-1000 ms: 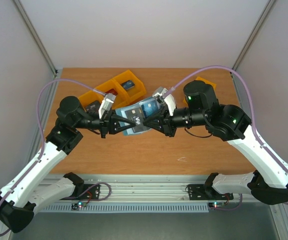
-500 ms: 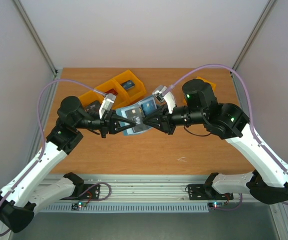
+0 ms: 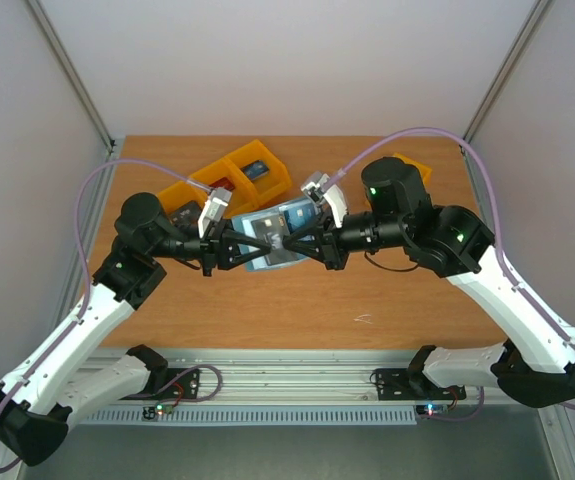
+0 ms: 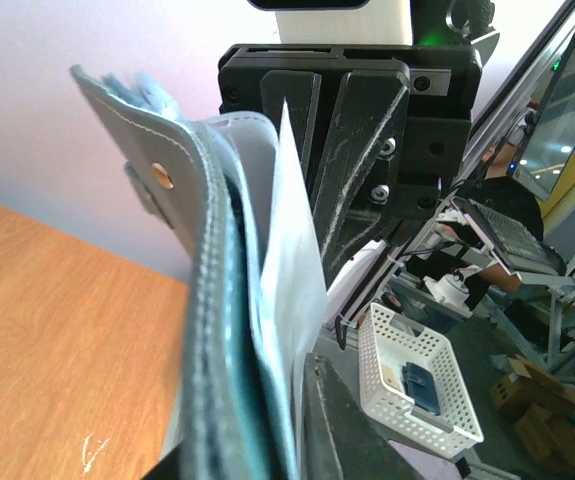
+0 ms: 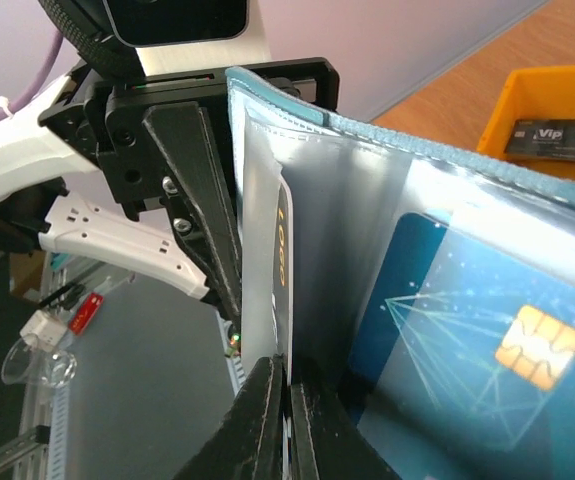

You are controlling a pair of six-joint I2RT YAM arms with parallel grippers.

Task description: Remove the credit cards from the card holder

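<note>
My left fingers (image 3: 239,250) clamp the open card holder (image 3: 265,262), held up over the middle of the desk (image 3: 367,290), nearer its far edge. My right fingers (image 3: 305,243) pinch the black card in it beside a blue card (image 5: 487,320).

Orange bins (image 3: 250,152) on wooden table (image 3: 367,295)

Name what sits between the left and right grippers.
The open card holder, a blue credit card inside, pinched from both sides; top external view.
</note>
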